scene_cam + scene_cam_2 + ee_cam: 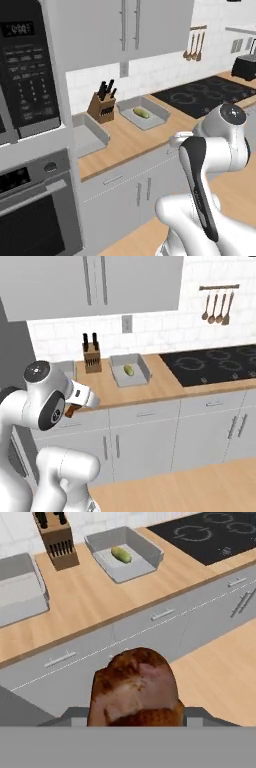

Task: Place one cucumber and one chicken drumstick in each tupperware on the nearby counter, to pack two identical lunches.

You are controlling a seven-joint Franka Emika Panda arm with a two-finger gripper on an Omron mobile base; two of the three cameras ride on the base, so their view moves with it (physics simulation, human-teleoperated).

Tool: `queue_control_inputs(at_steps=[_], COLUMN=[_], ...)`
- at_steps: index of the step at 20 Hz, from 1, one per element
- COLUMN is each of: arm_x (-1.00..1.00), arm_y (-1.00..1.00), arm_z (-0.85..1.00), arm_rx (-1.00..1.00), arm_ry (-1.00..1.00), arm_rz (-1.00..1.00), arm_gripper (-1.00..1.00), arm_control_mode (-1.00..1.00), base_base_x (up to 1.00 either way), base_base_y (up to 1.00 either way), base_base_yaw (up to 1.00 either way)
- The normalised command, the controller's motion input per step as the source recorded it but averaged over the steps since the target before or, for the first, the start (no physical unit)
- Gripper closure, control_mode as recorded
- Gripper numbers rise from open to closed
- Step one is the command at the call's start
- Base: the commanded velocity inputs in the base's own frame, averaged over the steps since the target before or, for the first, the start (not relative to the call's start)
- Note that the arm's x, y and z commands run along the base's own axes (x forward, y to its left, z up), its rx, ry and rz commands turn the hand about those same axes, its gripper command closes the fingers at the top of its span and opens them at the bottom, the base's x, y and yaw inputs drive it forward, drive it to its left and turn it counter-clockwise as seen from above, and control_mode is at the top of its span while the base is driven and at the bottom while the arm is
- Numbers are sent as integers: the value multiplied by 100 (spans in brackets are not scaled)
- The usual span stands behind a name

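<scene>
Carrying a browned chicken drumstick [134, 688] clamped in its jaws, the gripper [135, 714] hangs over the cabinet fronts short of the surface [100, 599], where the far tupperware [150, 554] holds one cucumber [121, 554] awaiting its partner, and a second tupperware [22, 587] sits left.

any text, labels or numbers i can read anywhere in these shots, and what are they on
Nothing can be read for certain.
Microwave display: pale digits, too blurred to read.
Microwave keypad: rows of button labels, too small to read.
Oven panel: dark display, nothing legible.
Tupperware holding the cucumber, knife block, cooktop: no lettering visible, only ring markings on the cooktop.
</scene>
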Motion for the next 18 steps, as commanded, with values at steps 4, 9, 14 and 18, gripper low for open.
queue_control_inputs(at_steps=[4, 9, 14, 18], arm_x=[0, 0, 0, 21], arm_y=[0, 0, 0, -3], arm_z=[0, 0, 0, -20], arm_rx=[0, 0, 0, 0], arm_ry=[0, 0, 0, 6], arm_rz=[0, 0, 0, 11], arm_gripper=[100, 100, 100, 100], arm_control_mode=[100, 100, 100, -100], base_base_x=[100, 100, 100, 70], base_base_y=[-68, -20, -14, -15], base_base_yaw=[19, 24, 37, 34])
